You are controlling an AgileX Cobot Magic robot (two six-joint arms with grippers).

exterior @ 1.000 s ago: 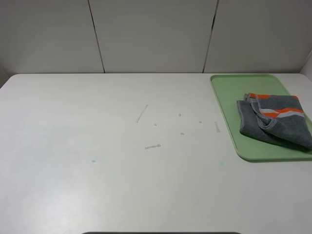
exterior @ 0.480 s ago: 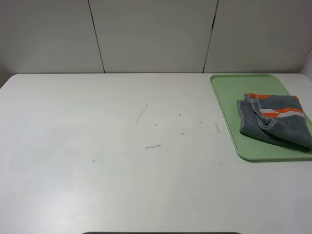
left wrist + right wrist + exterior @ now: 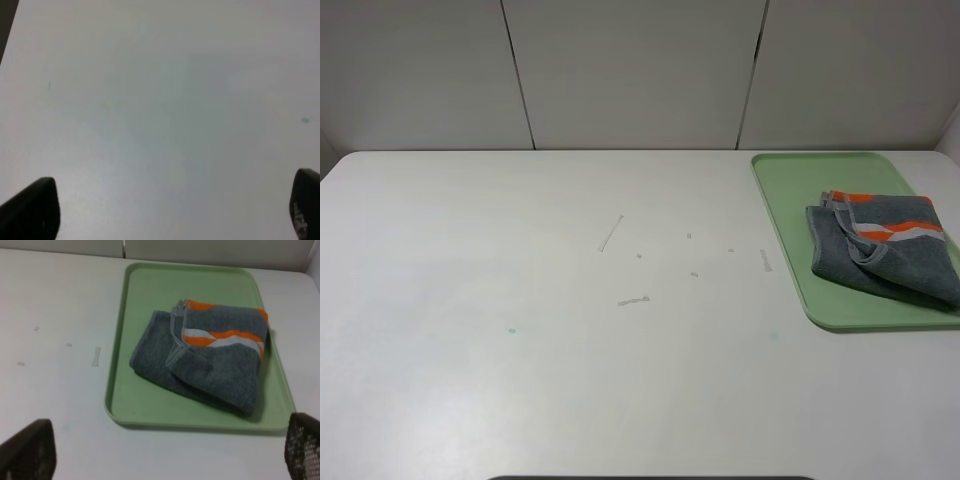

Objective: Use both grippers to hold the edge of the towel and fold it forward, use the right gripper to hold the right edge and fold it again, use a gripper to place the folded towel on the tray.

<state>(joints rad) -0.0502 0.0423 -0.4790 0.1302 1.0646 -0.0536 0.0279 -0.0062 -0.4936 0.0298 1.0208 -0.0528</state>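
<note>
Nearest to us, the left end effector [image 3: 170, 210] hangs over bare white counter [image 3: 520, 300], its two dark fingertips standing at opposite lower corners of the left wrist view, spread wide with nothing between them. The right end effector [image 3: 165, 452] is likewise spread wide and empty, its fingertips framing the near rim of the tray [image 3: 150, 415] without touching it; neither arm shows in the high view. A little farther out, the middle of the counter carries only a few small scuffs and scraps of tape. Farther on, at the far right of the counter, the pale green tray [image 3: 780, 200] lies with its long axis running away from us, and the towel [image 3: 885, 250] rests on it in a folded bundle, wholly inside the rim as far as we can see, though the high view cuts the tray's right side off. We judge the task all but complete: both folds look done and the towel is placed, so what remains is at most for the arms to stay clear. The fold is loose rather than crisp, with one grey flap turned up over the layer beneath. The bundle's longer side runs across the tray, slightly skewed to its edges, with the orange band and pale stripe toward the far right and the plain grey folded corner pointing back toward us.
</note>
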